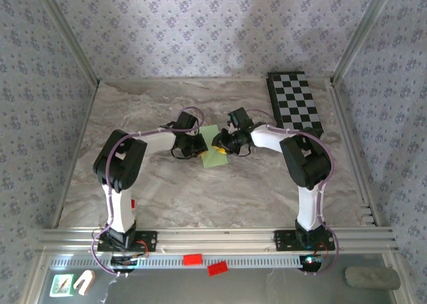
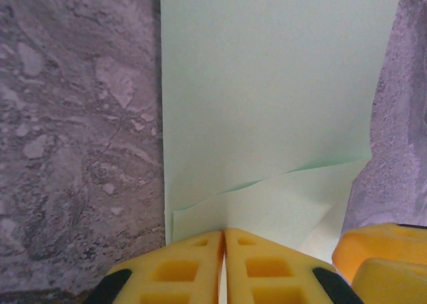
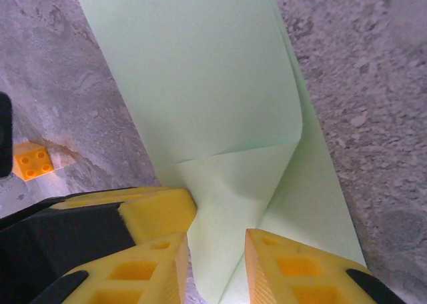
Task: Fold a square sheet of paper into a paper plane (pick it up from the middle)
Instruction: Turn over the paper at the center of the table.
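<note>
The square sheet of paper (image 1: 212,156) is light green and lies partly folded on the marble table between the two arms. In the left wrist view the paper (image 2: 267,84) has a flap turned over at its near edge. My left gripper (image 2: 225,236) is shut on that edge, with a thin strip of paper pinched between its yellow fingers. My right gripper (image 3: 217,254) stands open from the opposite side, its fingers either side of a raised folded flap of the paper (image 3: 200,71). The two grippers (image 1: 200,147) (image 1: 223,144) nearly touch. The paper plane is not finished yet.
A black-and-white checkered board (image 1: 295,103) lies at the back right. A small yellow block (image 3: 33,161) sits on the table left of the right gripper. Two red blocks (image 1: 193,258) (image 1: 216,269) rest on the front rail. Metal frame posts border the table.
</note>
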